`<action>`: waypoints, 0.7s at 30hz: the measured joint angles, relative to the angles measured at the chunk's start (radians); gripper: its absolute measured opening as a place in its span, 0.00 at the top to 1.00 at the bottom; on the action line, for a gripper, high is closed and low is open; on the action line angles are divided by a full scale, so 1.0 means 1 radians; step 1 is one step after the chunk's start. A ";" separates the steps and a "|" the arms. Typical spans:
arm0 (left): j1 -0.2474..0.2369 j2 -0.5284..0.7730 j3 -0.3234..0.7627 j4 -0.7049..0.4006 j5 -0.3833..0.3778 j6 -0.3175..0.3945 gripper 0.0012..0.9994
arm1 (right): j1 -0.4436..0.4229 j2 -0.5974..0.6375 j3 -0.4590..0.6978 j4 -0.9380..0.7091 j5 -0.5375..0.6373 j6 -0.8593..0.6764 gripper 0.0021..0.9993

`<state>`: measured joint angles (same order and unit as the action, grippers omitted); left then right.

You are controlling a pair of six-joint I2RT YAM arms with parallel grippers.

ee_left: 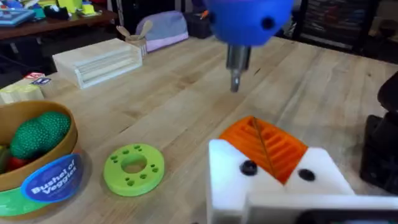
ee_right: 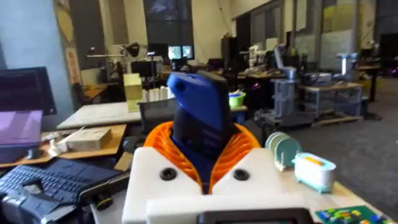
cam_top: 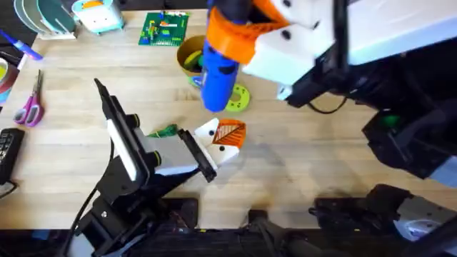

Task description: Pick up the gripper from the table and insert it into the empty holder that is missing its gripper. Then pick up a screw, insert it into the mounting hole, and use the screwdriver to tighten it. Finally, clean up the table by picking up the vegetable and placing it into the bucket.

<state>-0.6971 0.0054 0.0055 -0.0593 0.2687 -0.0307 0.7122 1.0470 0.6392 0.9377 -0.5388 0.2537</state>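
Note:
My right gripper (cam_top: 243, 34) (ee_right: 202, 155) is raised close under the overhead camera, shut on the blue screwdriver (cam_top: 218, 71) (ee_right: 202, 115). The screwdriver (ee_left: 249, 15) points down, its metal tip hanging just above my left gripper (cam_top: 227, 134) (ee_left: 261, 146). That gripper rests low over the table (cam_top: 321, 164), orange ribbed pads pressed together, a dark screw head in each white mount. I cannot single out the holder or the inserted gripper among these fingers. The green vegetable (cam_top: 166, 131) lies beside the left arm. The bucket (cam_top: 190, 57) (ee_left: 43, 162) stands farther back, a round green lump inside.
A flat green disc (cam_top: 237, 96) (ee_left: 134, 167) with holes lies between the bucket and my left gripper. Pink-handled scissors (cam_top: 30, 107) sit at the far left, and a green brick plate (cam_top: 164, 28) at the back. A pale wooden block (ee_left: 99, 62) lies farther off.

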 joint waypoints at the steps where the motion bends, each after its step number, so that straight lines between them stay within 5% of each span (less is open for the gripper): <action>1: 0.000 0.000 0.000 0.000 0.000 0.000 0.98 | 0.011 0.011 0.000 -0.001 0.000 0.000 0.98; 21: 0.000 0.000 0.000 0.000 0.000 0.000 0.98 | 0.062 0.037 -0.001 -0.071 0.000 0.000 0.98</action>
<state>-0.6971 0.0055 0.0055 -0.0593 0.2687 -0.0307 0.7742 1.0842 0.6384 0.8664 -0.5391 0.2536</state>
